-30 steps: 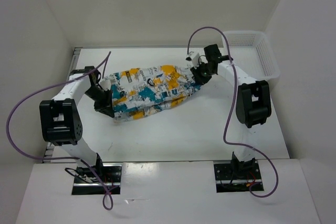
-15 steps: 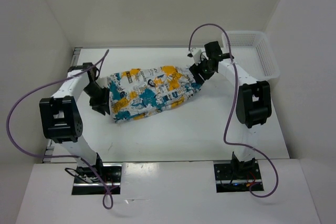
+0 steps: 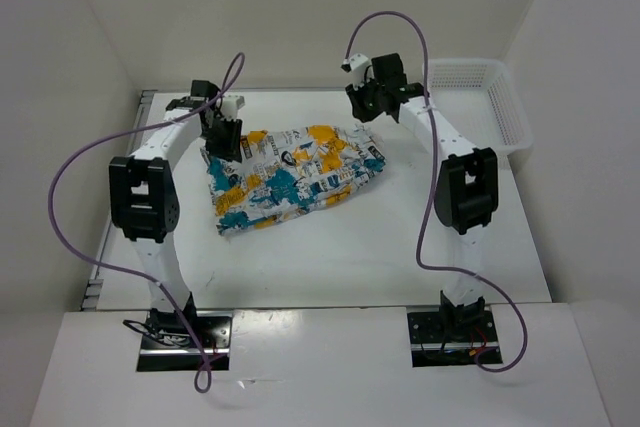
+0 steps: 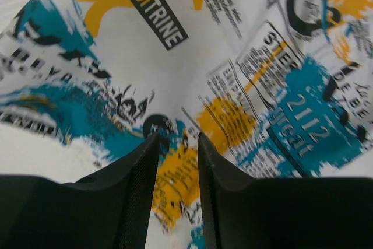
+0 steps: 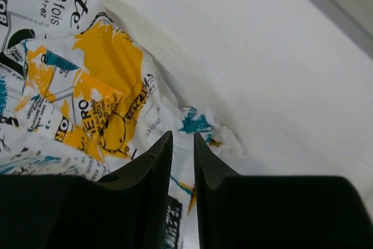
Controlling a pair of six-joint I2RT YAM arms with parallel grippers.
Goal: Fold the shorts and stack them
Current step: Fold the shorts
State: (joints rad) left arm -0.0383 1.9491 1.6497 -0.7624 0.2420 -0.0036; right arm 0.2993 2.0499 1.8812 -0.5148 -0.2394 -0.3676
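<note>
Presently: one pair of shorts [image 3: 295, 175], lying in a rumpled oblong on the table [image 3: 400, 237] between the two arms.
Left gripper [image 3: 222, 137] hovers over the shorts' far-left corner, fingers slightly apart, nothing between them. The cloth looks light, soft and limp, likely to sag and slide on the smooth top; best taken at the corners or hem edges, pinching all layers together. Readable print, left wrist view: "POITRINE", "2112"; right wrist view: "que 8 fois"; the rest is too broken to read, and no brand tag shows. Right gripper [image 3: 362, 112] hangs over the far-right corner, fingers narrowly parted, gripping nothing. A mesh basket [image 3: 505, 97] sits far right.
</note>
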